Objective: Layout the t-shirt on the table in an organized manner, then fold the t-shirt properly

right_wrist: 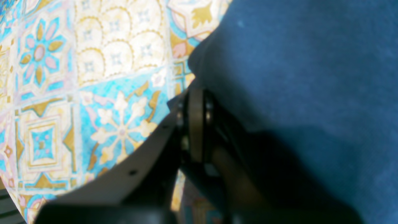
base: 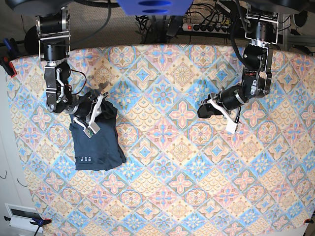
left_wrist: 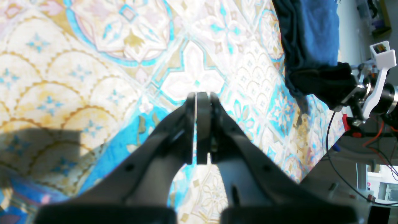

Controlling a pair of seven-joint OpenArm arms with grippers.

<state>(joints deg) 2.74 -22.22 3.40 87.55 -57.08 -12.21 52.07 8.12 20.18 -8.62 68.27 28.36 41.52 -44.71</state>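
T-shirt (base: 96, 143) folded at table (base: 172, 196) left edge — right pincer (base: 102, 110) on it.

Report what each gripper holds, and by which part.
The left gripper is shut on nothing, above the bare table. The right gripper is shut at the t-shirt's top edge; whether cloth is pinched cannot be told.

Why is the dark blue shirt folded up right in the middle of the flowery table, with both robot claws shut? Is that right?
Not quite. The t-shirt lies near the table's left edge in the base view, under the right gripper, not in the middle. The rest holds: it's folded up, and both that claw and the left gripper are shut.
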